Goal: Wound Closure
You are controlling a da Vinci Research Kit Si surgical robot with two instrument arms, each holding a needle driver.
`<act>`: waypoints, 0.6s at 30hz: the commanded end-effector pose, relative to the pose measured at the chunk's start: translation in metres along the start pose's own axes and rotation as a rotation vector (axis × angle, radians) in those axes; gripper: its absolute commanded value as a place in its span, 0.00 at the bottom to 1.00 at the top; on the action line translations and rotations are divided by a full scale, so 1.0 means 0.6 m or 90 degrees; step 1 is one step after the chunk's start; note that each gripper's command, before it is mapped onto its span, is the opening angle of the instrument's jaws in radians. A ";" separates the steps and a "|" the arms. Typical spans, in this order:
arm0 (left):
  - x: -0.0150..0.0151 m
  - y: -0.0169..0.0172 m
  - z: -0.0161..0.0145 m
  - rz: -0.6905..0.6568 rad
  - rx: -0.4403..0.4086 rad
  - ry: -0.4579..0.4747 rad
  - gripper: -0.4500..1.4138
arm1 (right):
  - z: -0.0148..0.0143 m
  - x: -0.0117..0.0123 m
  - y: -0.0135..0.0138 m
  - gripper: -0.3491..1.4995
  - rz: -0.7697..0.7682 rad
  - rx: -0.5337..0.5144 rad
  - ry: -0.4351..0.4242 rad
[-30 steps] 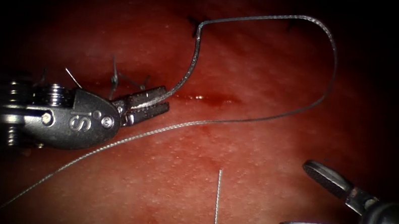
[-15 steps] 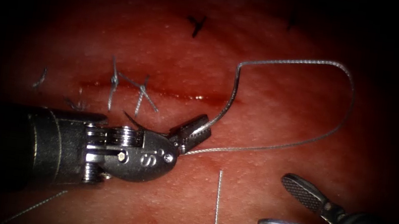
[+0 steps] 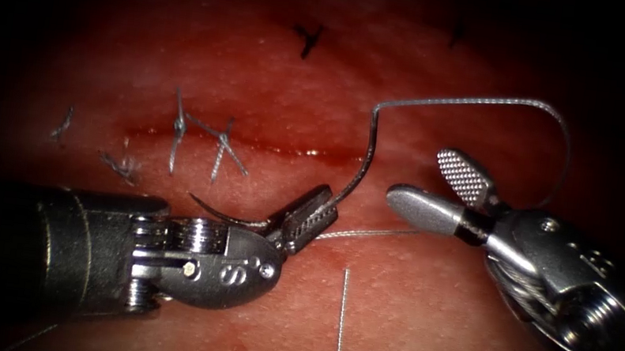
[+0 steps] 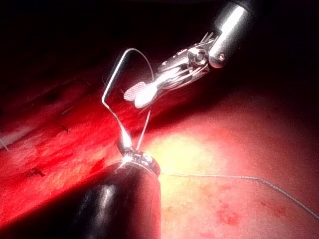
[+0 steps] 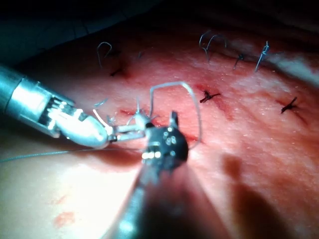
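Observation:
The left tool (image 3: 309, 216) lies just below the cut (image 3: 252, 144), jaws shut on the curved needle (image 3: 216, 212) near its middle. The needle is out of the tissue (image 3: 405, 330) and its dark curve points left. From the jaws the needle's tail half rises, and from its top the thread (image 3: 449, 101) arches right and drops behind the right tool. The right tool (image 3: 418, 176) stands open and holds nothing, its jaws just right of the rising needle. In the left wrist view my jaws (image 4: 130, 152) grip the needle, with the right tool (image 4: 144, 92) beyond. In the right wrist view my jaws (image 5: 157, 118) face the left tool (image 5: 79, 127).
Two tied stitches (image 3: 178, 131) cross the cut's left part, and red fluid (image 3: 315, 153) sits along it. Cut ends of thread (image 3: 309, 40) lie above and to the left. A loose straight thread piece (image 3: 340, 322) lies below the tools. A thin strand (image 3: 369, 232) runs right from the left jaws.
The left tool carried the needle down and right, away from the cut, dragging the thread loop along. The right tool, still open, rose up and left to the thread beside the left jaws.

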 end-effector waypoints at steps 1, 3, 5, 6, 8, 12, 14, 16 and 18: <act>0.0005 0.0004 0.0014 -0.001 -0.001 0.003 0.05 | 0.0025 0.0007 -0.0001 0.80 -0.001 0.002 0.003; 0.0006 0.0004 0.0012 -0.001 -0.005 0.011 0.05 | 0.0031 0.0008 0.0003 0.81 -0.001 0.003 0.004; 0.0006 0.0004 0.0009 -0.001 -0.009 0.017 0.06 | 0.0039 0.0009 0.0006 0.81 0.003 0.004 0.004; 0.0006 0.0004 0.0008 -0.001 -0.009 0.017 0.06 | 0.0042 0.0009 0.0007 0.81 0.007 0.007 0.005; 0.0008 0.0005 0.0007 -0.002 -0.007 0.017 0.06 | 0.0050 0.0008 0.0004 0.81 0.014 0.007 0.006; 0.0013 0.0008 0.0004 0.002 -0.010 0.023 0.07 | 0.0064 0.0007 -0.0007 0.79 0.018 0.013 0.005; 0.0016 0.0008 0.0001 0.001 -0.010 0.025 0.07 | 0.0072 0.0007 -0.0011 0.73 0.018 0.020 0.006; 0.0019 0.0009 -0.0002 0.001 -0.011 0.027 0.07 | 0.0079 0.0006 -0.0015 0.69 0.019 0.017 0.007; 0.0021 0.0009 -0.0003 0.004 -0.012 0.028 0.07 | 0.0089 0.0004 -0.0021 0.69 0.018 0.019 0.006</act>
